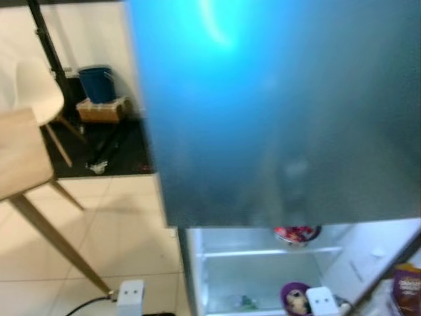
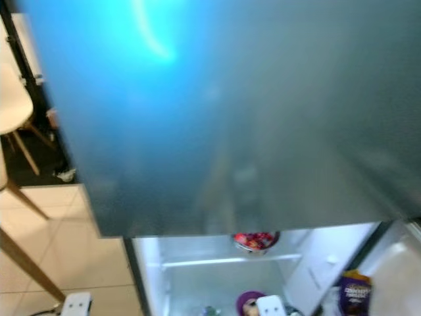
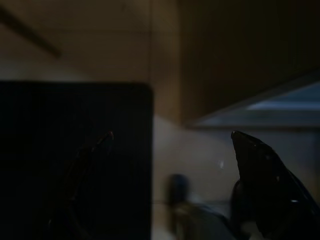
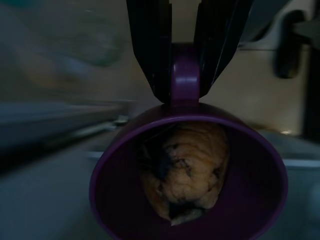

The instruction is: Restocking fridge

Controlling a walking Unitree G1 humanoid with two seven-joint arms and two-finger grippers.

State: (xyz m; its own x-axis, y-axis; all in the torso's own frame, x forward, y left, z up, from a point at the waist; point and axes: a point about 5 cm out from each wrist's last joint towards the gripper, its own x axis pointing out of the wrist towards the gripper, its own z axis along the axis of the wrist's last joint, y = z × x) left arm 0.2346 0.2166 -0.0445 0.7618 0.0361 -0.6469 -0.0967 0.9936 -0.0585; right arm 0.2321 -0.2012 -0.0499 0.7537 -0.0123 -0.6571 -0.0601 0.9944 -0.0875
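My right gripper (image 4: 185, 92) is shut on the handle of a purple cup (image 4: 187, 200) with a brown muffin (image 4: 185, 175) inside. In the eye views the cup (image 1: 294, 297) hangs low in the open lower compartment of the fridge (image 1: 263, 252), in front of its white shelf. A bowl of red food (image 1: 297, 234) sits on the shelf above. A purple bag (image 1: 406, 288) stands in the open door's rack on the right. My left gripper (image 3: 172, 137) is open in a dark view, with nothing between its fingers; its white wrist (image 1: 130, 294) hangs low at the left.
The closed blue-grey upper fridge door (image 1: 276, 105) looms close ahead. On the left stand a wooden table (image 1: 20, 158), a white chair (image 1: 36, 89), and a blue bucket (image 1: 97, 83) on a box over a dark floor patch. Pale tiles lie beside the fridge.
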